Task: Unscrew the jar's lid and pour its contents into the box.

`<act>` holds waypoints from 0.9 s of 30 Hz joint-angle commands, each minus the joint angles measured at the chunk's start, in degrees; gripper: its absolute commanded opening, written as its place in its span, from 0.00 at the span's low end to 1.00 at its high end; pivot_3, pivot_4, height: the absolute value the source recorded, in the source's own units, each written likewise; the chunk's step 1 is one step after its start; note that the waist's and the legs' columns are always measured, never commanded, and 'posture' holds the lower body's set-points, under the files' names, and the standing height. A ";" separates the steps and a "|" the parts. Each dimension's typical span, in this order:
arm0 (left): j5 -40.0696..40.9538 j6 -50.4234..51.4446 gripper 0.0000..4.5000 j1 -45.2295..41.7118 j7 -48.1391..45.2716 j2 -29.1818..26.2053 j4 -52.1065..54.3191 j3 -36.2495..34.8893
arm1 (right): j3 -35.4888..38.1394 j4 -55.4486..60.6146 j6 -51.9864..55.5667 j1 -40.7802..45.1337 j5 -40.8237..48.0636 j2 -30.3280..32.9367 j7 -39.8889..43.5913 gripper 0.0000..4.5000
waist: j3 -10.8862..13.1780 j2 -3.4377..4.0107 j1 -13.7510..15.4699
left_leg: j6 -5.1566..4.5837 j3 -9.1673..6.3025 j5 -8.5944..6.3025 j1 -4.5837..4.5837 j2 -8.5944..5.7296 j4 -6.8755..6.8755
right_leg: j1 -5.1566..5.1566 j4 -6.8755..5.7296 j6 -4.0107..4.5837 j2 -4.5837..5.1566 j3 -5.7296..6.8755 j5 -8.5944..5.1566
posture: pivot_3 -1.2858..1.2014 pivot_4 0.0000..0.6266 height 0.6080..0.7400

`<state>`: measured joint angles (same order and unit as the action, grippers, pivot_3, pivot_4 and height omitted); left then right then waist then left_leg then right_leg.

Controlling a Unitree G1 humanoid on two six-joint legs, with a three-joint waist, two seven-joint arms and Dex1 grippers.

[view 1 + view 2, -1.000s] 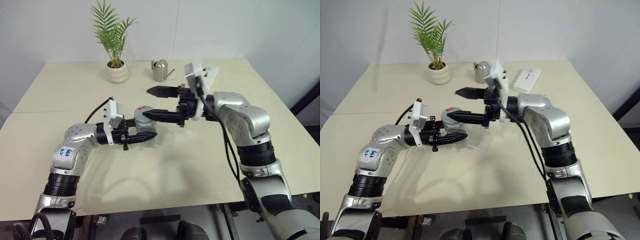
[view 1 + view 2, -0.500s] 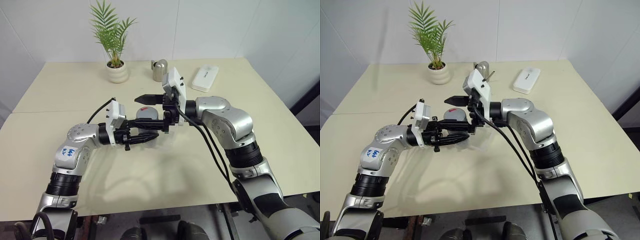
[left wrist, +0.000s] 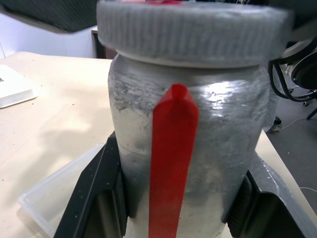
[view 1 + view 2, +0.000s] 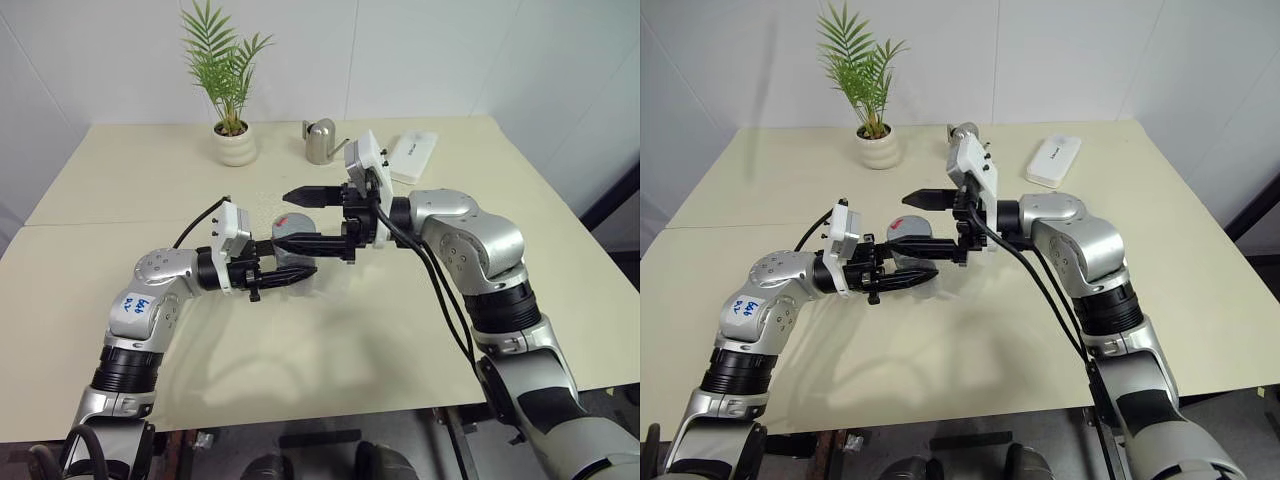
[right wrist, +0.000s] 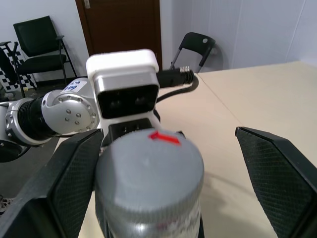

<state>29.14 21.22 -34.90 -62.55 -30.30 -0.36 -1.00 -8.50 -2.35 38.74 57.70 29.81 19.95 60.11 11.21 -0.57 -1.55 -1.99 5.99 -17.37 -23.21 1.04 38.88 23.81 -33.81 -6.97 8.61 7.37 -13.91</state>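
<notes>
Jar (image 4: 290, 247) upright at mid-frame in the left eye view, clamped by the left fingers (image 3: 94, 196), one black finger pressed to each side of the body; red stripe (image 3: 171, 163) facing the left wrist camera. Lid (image 5: 149, 166) grey, ribbed, seated on the jar's mouth. Right fingers (image 4: 312, 242) spread wide, gripping nothing: near finger lying across the front of the lid, far finger (image 4: 315, 195) well behind it, lid in the gap between the two. Box (image 3: 59, 191) of clear plastic flat on the tabletop (image 4: 330, 340), just beside and below the jar. Contents not discernible through the silvery wall.

Count: one jar, one lid, one box, two arms.

Around: potted palm (image 4: 232, 95) at upper left, metal watering can (image 4: 320, 140) at upper centre, white oblong case (image 4: 414, 152) to its right. All three well apart from the jar, none between fingers and lid.
</notes>
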 commanded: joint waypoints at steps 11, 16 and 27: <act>0.97 -0.16 0.44 0.62 -0.54 -0.89 2.40 -1.05 | 3.15 3.59 0.06 -0.56 5.62 0.85 3.87 1.00 | 0.00 0.00 0.01 | 0.00 0.00 0.00 0.00 0.00 0.00 | 0.00 0.00 0.00 0.00 0.00 0.00 | 0.52 0.24 1.00; 0.99 -0.16 0.44 0.70 -0.38 -0.90 2.49 -1.17 | 2.75 3.50 -0.02 0.24 5.98 0.26 3.75 1.00 | 0.00 0.00 0.01 | 0.00 -0.01 0.00 0.00 0.01 0.00 | 0.00 0.00 0.00 0.00 0.00 0.00 | 0.52 0.24 1.00; 1.06 -0.10 0.44 0.77 -0.20 -0.65 2.68 -1.09 | -0.80 0.14 -2.02 1.73 0.41 -1.92 1.48 1.00 | 0.00 0.00 0.01 | 0.01 0.00 0.00 0.00 0.00 0.00 | 0.00 0.00 0.00 0.00 0.00 0.00 | 0.52 0.24 1.00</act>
<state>29.16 21.23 -34.38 -62.69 -30.48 -0.13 -1.17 -9.93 -2.99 37.72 57.65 30.22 18.34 61.71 11.21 -0.57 -1.54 -1.98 5.99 -17.37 -23.21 1.05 38.88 23.81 -33.81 -6.97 8.61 7.37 -13.91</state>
